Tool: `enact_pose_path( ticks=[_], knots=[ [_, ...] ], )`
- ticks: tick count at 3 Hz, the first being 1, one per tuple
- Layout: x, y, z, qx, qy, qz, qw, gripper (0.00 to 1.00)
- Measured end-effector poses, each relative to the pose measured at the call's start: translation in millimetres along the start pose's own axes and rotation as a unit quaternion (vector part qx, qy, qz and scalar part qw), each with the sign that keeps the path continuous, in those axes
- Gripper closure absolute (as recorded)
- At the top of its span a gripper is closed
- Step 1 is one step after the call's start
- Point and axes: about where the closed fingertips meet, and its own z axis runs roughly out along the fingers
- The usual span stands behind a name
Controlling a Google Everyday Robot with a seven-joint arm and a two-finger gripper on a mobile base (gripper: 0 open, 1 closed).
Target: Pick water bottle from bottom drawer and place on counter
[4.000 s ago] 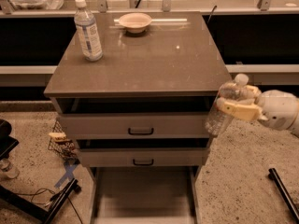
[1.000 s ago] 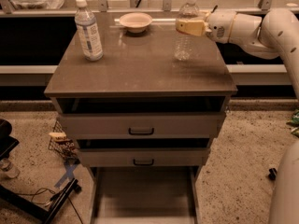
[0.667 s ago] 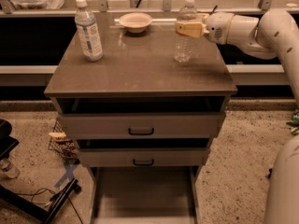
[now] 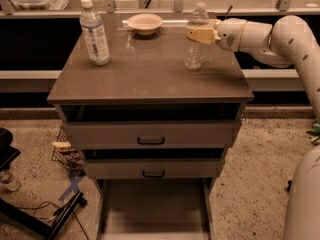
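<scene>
The clear ribbed water bottle (image 4: 195,39) with a white cap stands upright on the right rear part of the counter (image 4: 150,79). My gripper (image 4: 199,34) reaches in from the right and is shut on the water bottle's upper half, its base at the counter surface. The bottom drawer (image 4: 152,211) is pulled out below the cabinet and its grey floor shows nothing in it.
A labelled bottle (image 4: 95,32) stands at the counter's left rear. A pale bowl (image 4: 145,23) sits at the rear middle. Two shallower drawers with black handles (image 4: 151,141) are partly open. A wire basket (image 4: 67,154) and cables lie on the floor at left.
The bottle went from beside the cabinet's right side up onto the counter. Over the last second it has sunk slightly toward the surface, still in my gripper.
</scene>
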Motion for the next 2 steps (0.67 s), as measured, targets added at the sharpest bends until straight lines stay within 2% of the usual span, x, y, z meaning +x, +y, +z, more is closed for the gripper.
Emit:
enact_pose_path(
  ticks=[1,2],
  knots=[
    [3.0,1.6,0.1,-0.001,-0.002,0.003,1.0,1.0],
    [1.1,1.7,0.1,-0.001,-0.002,0.004,1.0,0.85]
  ],
)
